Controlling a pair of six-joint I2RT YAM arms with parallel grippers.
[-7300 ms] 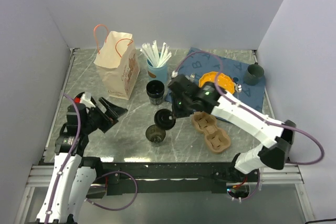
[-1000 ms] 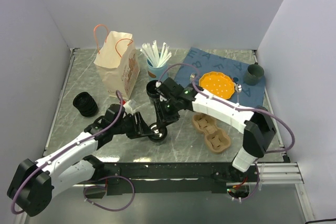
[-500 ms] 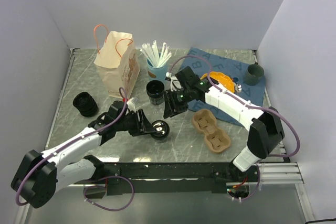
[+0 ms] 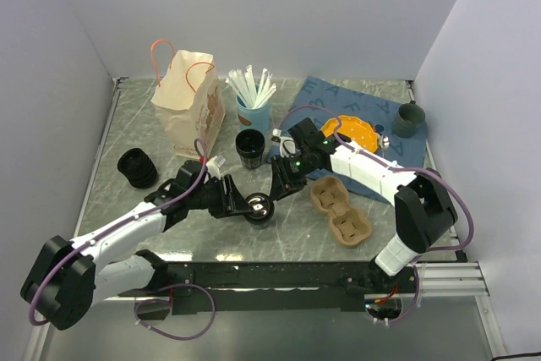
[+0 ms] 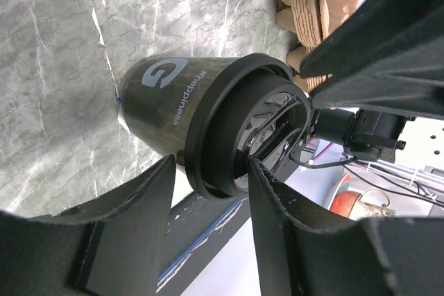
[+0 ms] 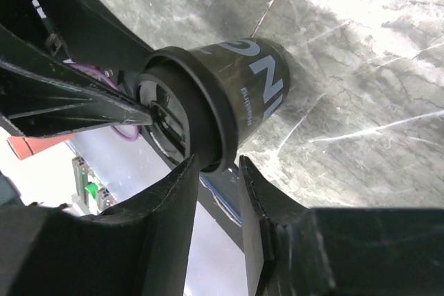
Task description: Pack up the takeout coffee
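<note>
The coffee (image 4: 260, 207) stands upright on the table (image 4: 118, 137), lid on, near the front edge. It is just left of the pulp cup tray (image 4: 340, 209) and nearer the arms than the lidless cup (image 4: 250, 146). The left gripper (image 4: 244, 203) reaches in low from the left and is closing on it. In the left wrist view its two fingers (image 5: 142, 195) stand apart on either side of the near lid rim of the coffee (image 5: 208, 123). The right gripper (image 4: 279, 188) hangs just beside the cup on its far right side, fingers a narrow way apart and holding nothing. In the right wrist view its tips (image 6: 187, 171) sit by the lid rim of the coffee (image 6: 239, 95) — whether they touch it I cannot tell. The paper bag (image 4: 188, 112) stands well apart at the back left.
</note>
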